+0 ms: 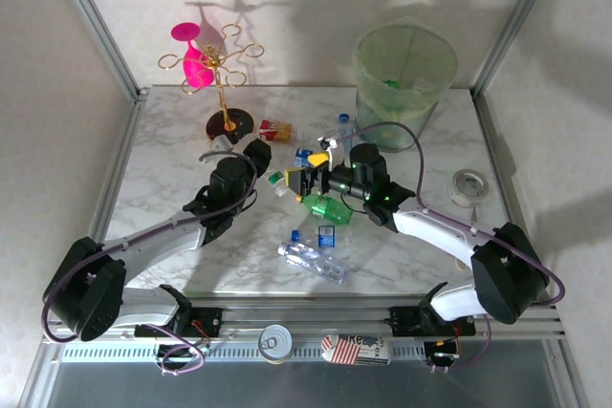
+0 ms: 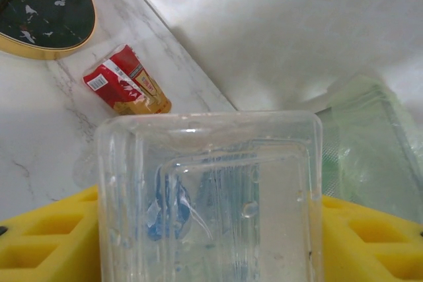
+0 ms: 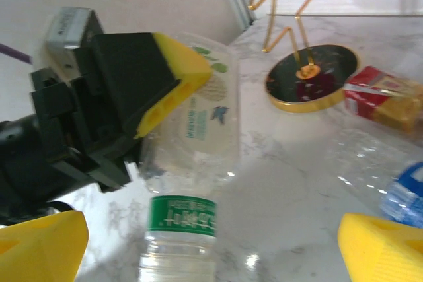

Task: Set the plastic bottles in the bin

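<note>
Left gripper [image 3: 192, 104] clamps a clear bottle [image 3: 198, 130] with green label; right gripper [image 3: 211, 249] fingers spread wide either side of it. On marble table [image 3: 284, 183]: gold stand [image 3: 310, 84], red packet [image 3: 380, 97], blue-labelled bottle [image 3: 403, 189] at right edge

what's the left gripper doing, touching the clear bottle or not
Touching. The left wrist view shows the clear bottle pressed between both yellow pads of the left gripper, no gap either side.

Clear and green plastic bottles [image 1: 316, 257] lying scattered at centre; pale green bin [image 1: 405, 69] upright, far right.
</note>
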Tool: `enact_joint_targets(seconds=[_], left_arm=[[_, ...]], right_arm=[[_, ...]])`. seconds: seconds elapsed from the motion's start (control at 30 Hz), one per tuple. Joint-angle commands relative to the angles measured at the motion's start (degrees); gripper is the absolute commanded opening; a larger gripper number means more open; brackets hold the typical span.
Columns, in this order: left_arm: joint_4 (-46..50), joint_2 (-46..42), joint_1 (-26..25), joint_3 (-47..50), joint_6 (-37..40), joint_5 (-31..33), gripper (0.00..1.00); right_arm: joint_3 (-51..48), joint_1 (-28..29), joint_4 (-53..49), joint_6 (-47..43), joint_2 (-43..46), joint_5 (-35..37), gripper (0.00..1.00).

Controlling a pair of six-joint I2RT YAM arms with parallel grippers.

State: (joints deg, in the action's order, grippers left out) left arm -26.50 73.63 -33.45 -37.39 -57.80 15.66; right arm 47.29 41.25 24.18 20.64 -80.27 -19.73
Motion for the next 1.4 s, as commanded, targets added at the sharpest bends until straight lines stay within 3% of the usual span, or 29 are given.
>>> enact_joint_targets(seconds=[0.0,0.2,0.5,0.67,0.93,1.1,1.37], left_arm=[[-6.2,-1.8,-0.1,2.0,-1.7,-0.9,0.54],[-9.9,-3.4,-0.4,4.5,-3.0,-2.6,0.54],[-11.5,-2.4,-0.6,4.5,-3.0,-3.7,0.56],[-12.4,-1.8,-0.6,4.3,-3.3,-4.3,0.58],[-12.6,-2.3,-0.6,4.3,-3.5,-4.3,0.72],[-10.4,-3.8,-0.5,4.3,-2.9,-3.1,0.99],[-2.6,-11.6,2.7,7.1,-1.0,3.2,1.0]], right_arm=[[0.2,1.1,5.5,3.9,-2.8,-4.6,0.95],[2.0,2.6,5.6,4.6,-7.2,-6.6,0.89],[3.8,2.9,5.7,5.6,-10.0,-8.6,0.66],[4.2,2.9,5.6,5.8,-10.6,-8.8,0.59],[4.7,2.8,6.5,5.9,-10.9,-9.6,0.48],[4.6,2.5,6.8,6.5,-11.0,-8.8,0.4],[3.9,-1.0,6.2,7.0,-9.9,-8.7,0.38]])
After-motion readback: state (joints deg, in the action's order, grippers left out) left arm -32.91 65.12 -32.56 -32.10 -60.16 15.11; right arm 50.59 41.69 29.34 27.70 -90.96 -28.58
